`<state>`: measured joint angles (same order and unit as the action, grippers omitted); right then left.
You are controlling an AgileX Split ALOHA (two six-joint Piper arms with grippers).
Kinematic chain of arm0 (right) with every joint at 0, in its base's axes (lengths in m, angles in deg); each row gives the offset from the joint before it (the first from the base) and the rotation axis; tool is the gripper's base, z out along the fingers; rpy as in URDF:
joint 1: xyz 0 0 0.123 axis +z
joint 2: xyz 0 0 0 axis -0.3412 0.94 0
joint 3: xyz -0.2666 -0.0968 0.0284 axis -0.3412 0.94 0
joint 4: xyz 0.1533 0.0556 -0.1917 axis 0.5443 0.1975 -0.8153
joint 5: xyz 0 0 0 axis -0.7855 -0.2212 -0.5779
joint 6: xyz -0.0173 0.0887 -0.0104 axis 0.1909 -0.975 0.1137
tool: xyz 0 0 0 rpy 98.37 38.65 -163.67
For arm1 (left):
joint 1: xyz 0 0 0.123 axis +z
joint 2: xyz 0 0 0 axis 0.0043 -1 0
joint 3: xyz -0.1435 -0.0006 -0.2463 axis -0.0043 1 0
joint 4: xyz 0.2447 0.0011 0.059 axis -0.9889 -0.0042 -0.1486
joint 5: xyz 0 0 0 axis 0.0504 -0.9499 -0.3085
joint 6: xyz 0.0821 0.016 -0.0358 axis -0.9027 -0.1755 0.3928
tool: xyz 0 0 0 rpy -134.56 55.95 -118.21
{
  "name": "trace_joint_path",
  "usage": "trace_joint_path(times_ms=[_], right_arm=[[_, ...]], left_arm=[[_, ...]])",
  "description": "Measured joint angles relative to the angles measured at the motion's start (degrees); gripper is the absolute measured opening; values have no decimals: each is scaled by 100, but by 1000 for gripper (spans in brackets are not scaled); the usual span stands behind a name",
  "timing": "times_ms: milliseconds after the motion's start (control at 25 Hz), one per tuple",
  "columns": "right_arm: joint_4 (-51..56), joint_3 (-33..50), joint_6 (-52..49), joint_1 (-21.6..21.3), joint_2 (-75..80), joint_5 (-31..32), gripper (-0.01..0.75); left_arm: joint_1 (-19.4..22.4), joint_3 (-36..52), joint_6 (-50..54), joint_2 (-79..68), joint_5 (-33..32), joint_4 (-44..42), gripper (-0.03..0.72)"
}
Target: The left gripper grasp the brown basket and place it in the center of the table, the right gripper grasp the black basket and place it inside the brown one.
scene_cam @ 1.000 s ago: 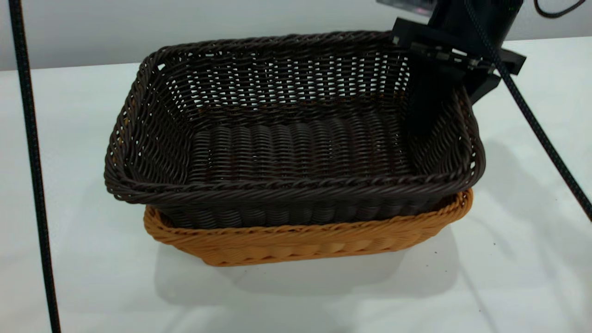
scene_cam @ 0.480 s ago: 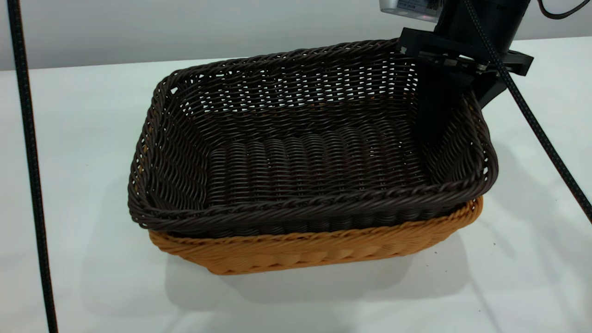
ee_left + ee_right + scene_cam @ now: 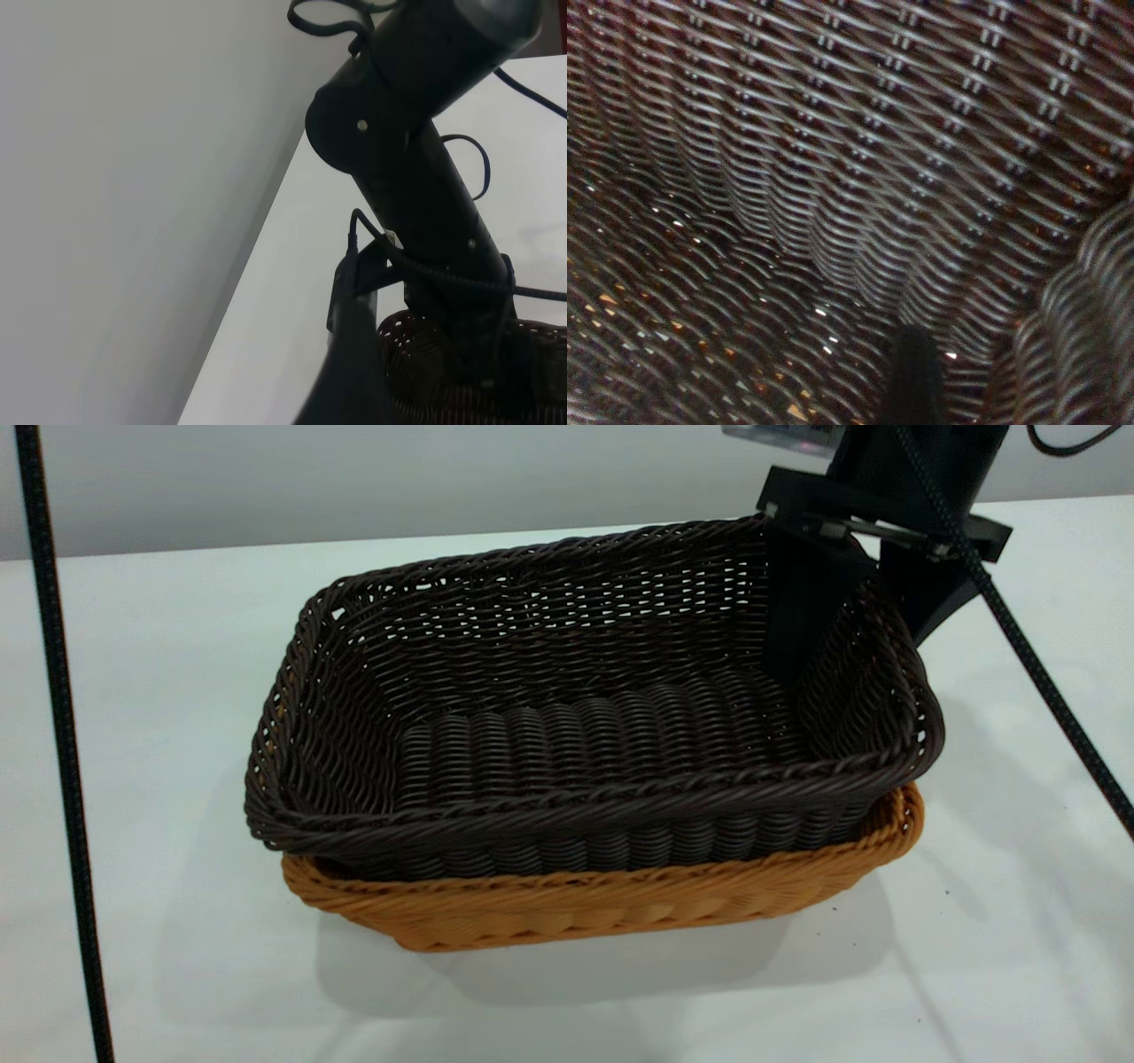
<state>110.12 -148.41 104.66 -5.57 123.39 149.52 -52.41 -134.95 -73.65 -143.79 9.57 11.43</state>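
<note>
Two baskets sit nested mid-table [image 3: 133,691]: the brown basket [image 3: 620,908] below, the black basket [image 3: 567,753] inside it. At the black basket's two-o'clock corner, the right gripper [image 3: 855,602] straddles the wall, fingers opening around it.

The black basket [image 3: 585,717] is woven of round blackish-brown wicker strands with a slight sheen, and a rough, ribbed surface is formed; its rim is finished as a twisted braid. Small glints are caught on the strands in the right wrist view (the weave [image 3: 833,177] fills nearly all of it). Beneath it, the brown basket [image 3: 611,908] is made of the same kind of wicker in a matt orange-tan. The right gripper [image 3: 855,602], set over the black basket's far corner wall, is seen as smooth matt black, seemingly plastic, and a braided black cable [image 3: 1036,664] is run beside it. The table [image 3: 974,957] is smooth, white and faintly glossy.
</note>
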Motion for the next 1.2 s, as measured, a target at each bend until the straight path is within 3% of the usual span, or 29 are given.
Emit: trace_joint_path(times_ms=[520,960,1200], right_arm=[[-267,-699,-275,0,-309,15,549],[-326,-794,-275,-7,-700,10,548],[-236,-1096,-427,-7,-1056,16,461]], left_arm=[[0,0,-5,0,0,0,524],[0,0,-21,0,-99,0,524],[0,0,-3,56,-100,-418,498]])
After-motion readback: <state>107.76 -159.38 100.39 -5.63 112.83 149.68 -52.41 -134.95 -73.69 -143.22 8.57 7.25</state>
